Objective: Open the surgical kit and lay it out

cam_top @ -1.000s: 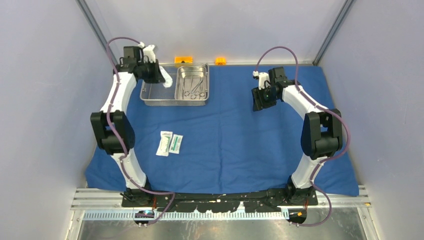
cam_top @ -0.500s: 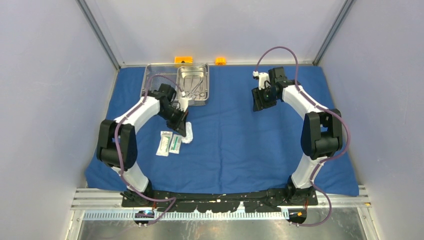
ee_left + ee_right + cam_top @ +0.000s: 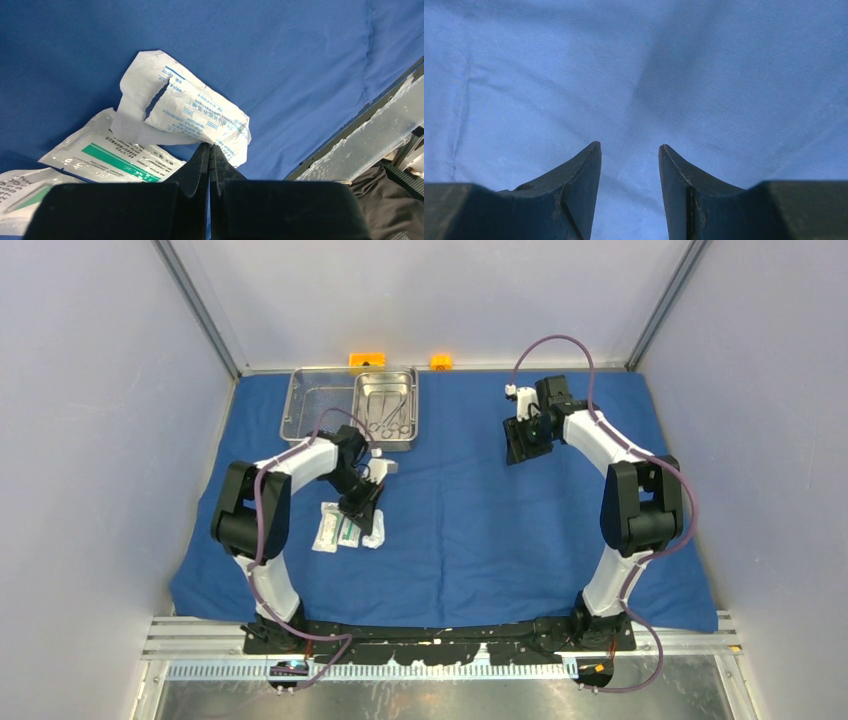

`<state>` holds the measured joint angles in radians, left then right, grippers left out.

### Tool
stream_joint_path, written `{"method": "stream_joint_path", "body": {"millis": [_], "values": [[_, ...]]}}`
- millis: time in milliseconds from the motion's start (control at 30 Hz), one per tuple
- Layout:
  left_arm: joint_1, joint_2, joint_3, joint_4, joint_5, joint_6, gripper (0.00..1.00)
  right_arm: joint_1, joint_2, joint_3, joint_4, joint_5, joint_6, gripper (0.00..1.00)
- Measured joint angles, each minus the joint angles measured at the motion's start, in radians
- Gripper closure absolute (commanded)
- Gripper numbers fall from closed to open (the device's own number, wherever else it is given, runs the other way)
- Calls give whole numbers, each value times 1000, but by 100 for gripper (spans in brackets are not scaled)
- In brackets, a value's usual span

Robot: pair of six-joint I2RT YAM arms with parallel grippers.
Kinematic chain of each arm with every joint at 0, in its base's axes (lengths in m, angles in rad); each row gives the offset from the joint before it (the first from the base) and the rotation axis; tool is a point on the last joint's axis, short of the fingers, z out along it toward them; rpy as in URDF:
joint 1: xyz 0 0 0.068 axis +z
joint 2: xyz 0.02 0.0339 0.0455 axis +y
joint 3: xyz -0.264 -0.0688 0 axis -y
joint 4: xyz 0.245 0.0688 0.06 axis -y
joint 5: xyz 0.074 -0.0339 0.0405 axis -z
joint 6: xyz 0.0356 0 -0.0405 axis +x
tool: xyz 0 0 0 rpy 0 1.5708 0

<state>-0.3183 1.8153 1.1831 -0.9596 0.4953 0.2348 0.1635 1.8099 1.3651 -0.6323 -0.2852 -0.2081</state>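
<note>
Cloth wrap (image 3: 520,530) lies spread flat over the table in the overhead view, so the unwrapping looks done. The mesh basket (image 3: 318,400) sits at the far left, with the solid tray (image 3: 413,408) apparently in its right half, scissors and forceps (image 3: 385,420) inside it and not yet laid out. Two packets (image 3: 338,527) lie side by side on the cloth near the left arm. The left gripper (image 3: 367,516) holds the third packet (image 3: 376,534) just right of them. The right gripper (image 3: 520,443) hangs over bare cloth, far right.

From the left wrist, the jaws are pressed together on the edge of the third packet (image 3: 185,112), which is crumpled and torn-looking, white with blue print, its near edge overlapping a green-banded packet (image 3: 115,157).

From the right wrist, the jaws stand partly apart with nothing between them, only blue cloth (image 3: 634,65) below.
</note>
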Motion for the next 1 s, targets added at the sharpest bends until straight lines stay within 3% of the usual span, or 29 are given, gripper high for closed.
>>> {"method": "stream_joint_path", "body": {"millis": [167, 267, 400, 600, 1000], "values": [[-29, 15, 0, -9, -31, 1, 100, 0, 8, 0, -2, 0, 0, 49], [-35, 34, 1, -18, -51, 1, 95, 0, 10, 0, -3, 0, 0, 49], [-36, 56, 7, -30, -77, 2, 81, 0, 10, 0, -3, 0, 0, 49], [-36, 59, 19, -43, -113, 1, 69, 0, 10, 0, -5, 0, -1, 49], [-35, -5, 185, -96, -159, 12, 28, 0, 10, 0, -5, -1, -2, 49]]}}
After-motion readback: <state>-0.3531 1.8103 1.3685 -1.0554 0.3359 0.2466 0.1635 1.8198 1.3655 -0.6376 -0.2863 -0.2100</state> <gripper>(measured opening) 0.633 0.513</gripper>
